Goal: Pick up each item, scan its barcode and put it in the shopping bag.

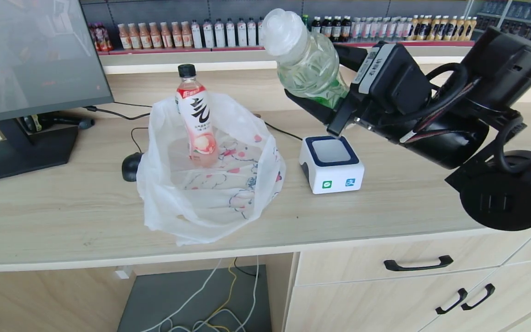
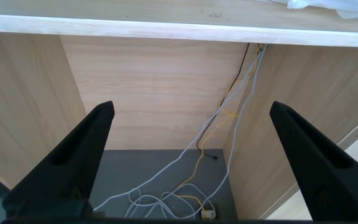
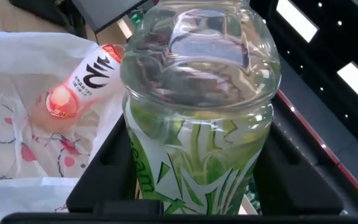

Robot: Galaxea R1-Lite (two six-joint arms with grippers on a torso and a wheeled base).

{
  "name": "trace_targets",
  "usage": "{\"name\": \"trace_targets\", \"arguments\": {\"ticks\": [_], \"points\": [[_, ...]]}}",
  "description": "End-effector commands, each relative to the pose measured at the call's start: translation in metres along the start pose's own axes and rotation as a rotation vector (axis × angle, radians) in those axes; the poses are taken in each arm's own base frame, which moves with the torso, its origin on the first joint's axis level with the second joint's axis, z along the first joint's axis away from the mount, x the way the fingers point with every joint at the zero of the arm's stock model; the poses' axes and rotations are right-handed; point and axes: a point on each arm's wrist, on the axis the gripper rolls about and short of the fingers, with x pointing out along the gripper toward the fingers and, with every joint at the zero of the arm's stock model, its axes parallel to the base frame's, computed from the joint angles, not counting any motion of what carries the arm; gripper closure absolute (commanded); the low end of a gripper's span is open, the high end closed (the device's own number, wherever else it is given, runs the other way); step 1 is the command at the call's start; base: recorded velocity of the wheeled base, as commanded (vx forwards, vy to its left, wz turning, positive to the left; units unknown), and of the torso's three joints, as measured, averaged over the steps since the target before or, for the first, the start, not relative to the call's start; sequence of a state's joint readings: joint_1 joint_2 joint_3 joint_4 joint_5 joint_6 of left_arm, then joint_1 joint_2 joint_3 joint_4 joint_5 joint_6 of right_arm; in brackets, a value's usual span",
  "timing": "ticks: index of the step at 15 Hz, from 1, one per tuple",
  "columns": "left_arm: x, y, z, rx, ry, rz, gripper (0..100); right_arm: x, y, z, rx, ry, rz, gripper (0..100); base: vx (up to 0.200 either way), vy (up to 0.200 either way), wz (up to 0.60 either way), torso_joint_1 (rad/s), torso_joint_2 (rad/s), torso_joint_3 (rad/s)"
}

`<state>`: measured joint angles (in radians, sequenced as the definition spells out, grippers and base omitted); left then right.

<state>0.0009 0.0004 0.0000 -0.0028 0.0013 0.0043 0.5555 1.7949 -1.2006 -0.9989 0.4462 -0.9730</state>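
Note:
My right gripper is shut on a clear bottle with a green label, holding it tilted in the air high above the counter, well clear of the white barcode scanner. From the right wrist, the clear bottle sits between the black fingers. A pink peach-drink bottle stands upright inside the white shopping bag on the counter, left of the scanner; the pink bottle and bag lie beyond the held bottle. My left gripper hangs open below the counter edge, holding nothing.
A monitor on a black stand occupies the counter's left, with a black mouse and cable beside the bag. Shelves of bottles line the back wall. Drawers sit under the counter at right; cables trail beneath.

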Motion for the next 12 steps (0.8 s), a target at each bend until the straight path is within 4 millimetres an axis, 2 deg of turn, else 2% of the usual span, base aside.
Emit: {"name": "trace_targets", "arguments": {"ticks": [1,5,12], "points": [[0.000,0.000,0.000,0.000,-0.001,-0.001,0,-0.003,0.001,-0.015,-0.019,0.001,0.031,100,0.000,0.000,0.00,0.000,0.00,0.000],[0.000,0.000,0.000,0.000,-0.001,0.001,0,-0.010,0.013,-0.033,-0.076,-0.035,0.122,100,0.000,0.000,0.00,0.000,0.00,0.000],[0.000,0.000,0.000,0.000,-0.001,0.001,0,-0.028,0.025,-0.045,-0.128,-0.059,0.208,100,0.000,0.000,0.00,0.000,0.00,0.000]]}}
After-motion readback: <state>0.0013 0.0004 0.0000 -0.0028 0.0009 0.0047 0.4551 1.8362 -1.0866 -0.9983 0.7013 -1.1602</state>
